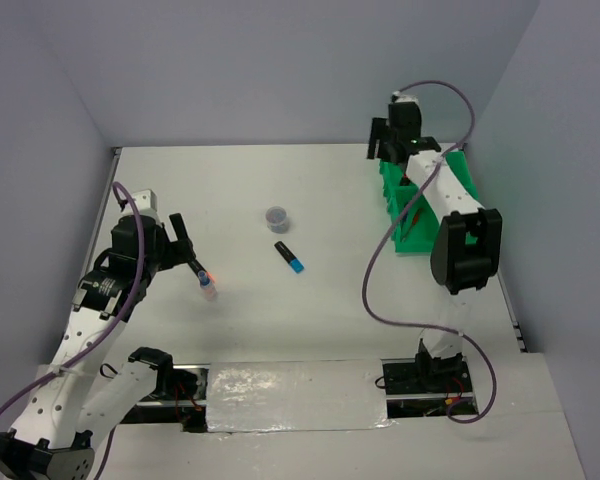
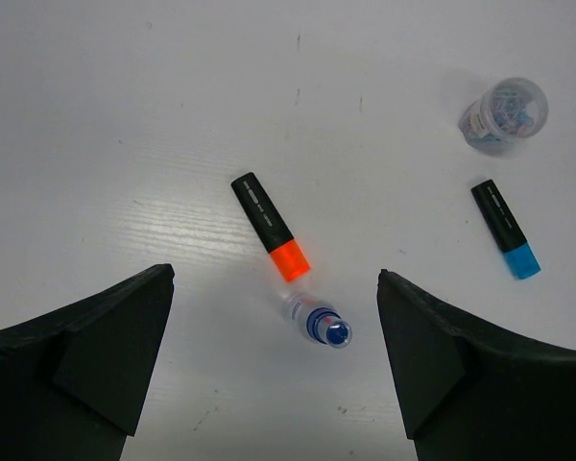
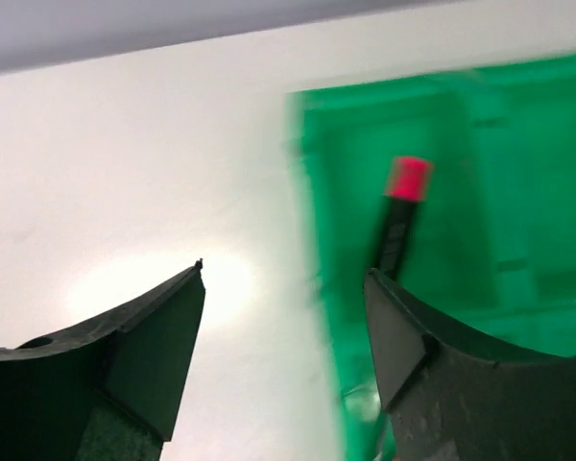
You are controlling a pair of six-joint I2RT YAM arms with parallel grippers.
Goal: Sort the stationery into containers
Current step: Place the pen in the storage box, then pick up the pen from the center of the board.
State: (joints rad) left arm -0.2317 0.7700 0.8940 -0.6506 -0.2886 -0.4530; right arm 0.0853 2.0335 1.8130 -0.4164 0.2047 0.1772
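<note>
the left gripper (image 2: 274, 277) hangs over the matte white table (image 2: 106, 115), its two black wedge-shaped jaws spread wide with nothing between them. under it, toward 6 o'clock in the left wrist view, lies a black plastic highlighter with an orange end (image 2: 271, 228). just beside that end is a small clear bottle with a blue cap (image 2: 319, 322). the top view shows only the bottle, a speck of orange and part of the black barrel next to the fingers. at 1 o'clock in the wrist view stands a round clear pot filled with coloured bits (image 2: 504, 115). at 5 o'clock of the pot, apart from it, lies a black highlighter with a blue end (image 2: 506, 229). the right gripper (image 3: 284, 269) hovers at the table's 2 o'clock corner, over the edge of the bright green plastic tray (image 3: 528, 125), jaws wide apart and holding nothing. its blurred wrist view shows a black highlighter with a pink end (image 3: 399, 216) inside the tray, which the arm partly hides in the top view. which compartment it is in cannot be told.
</note>
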